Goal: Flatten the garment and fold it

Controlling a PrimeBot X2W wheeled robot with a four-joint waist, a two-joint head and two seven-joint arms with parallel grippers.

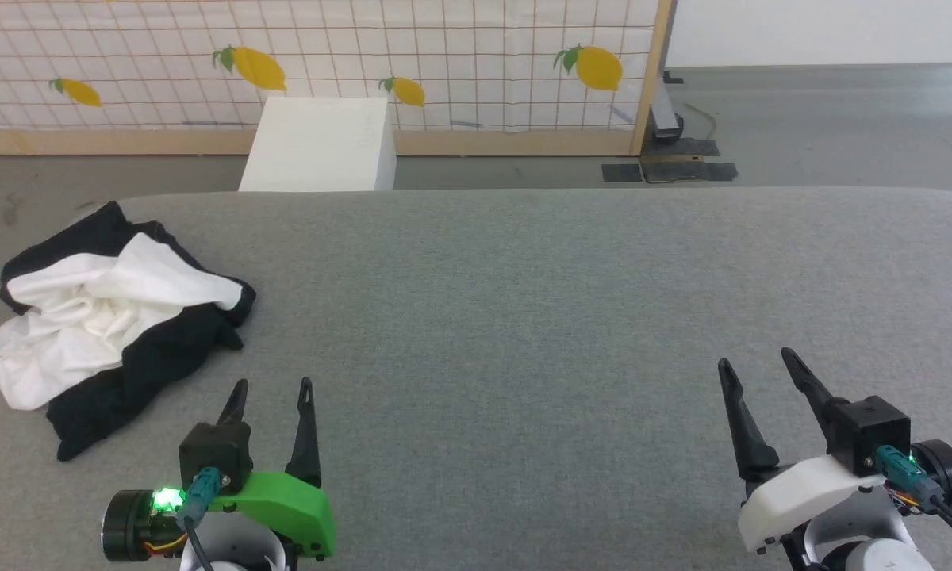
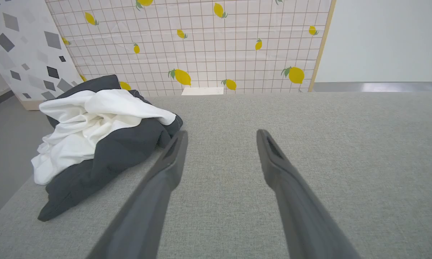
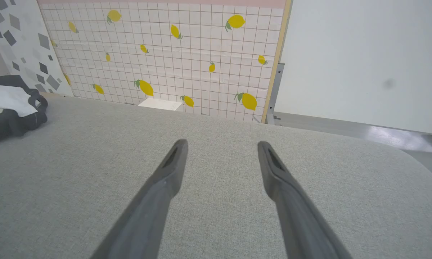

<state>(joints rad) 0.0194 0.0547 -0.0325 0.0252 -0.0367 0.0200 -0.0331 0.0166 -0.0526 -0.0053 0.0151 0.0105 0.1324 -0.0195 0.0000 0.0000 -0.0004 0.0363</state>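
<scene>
Crumpled white-and-black thin-cloth garment at left edge of grey fabric table | left gripper, right gripper: jaws apart, empty, wide grey surface between

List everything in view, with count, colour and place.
garment: one, white and black, crumpled at the table's left edge
table: one, grey cloth top, foreground
box: one, white, on the floor behind the table
lemon panel: one, white grid with yellow lemons, upright at the back
diamond panel: one, white with grey diamonds, left of the lemon panel
floor mats: a few, black, by the lemon panel's right foot
left gripper: one, dark fingers, green mount, open, near the garment, not touching
right gripper: one, dark fingers, white mount, open, over the table's right side
</scene>
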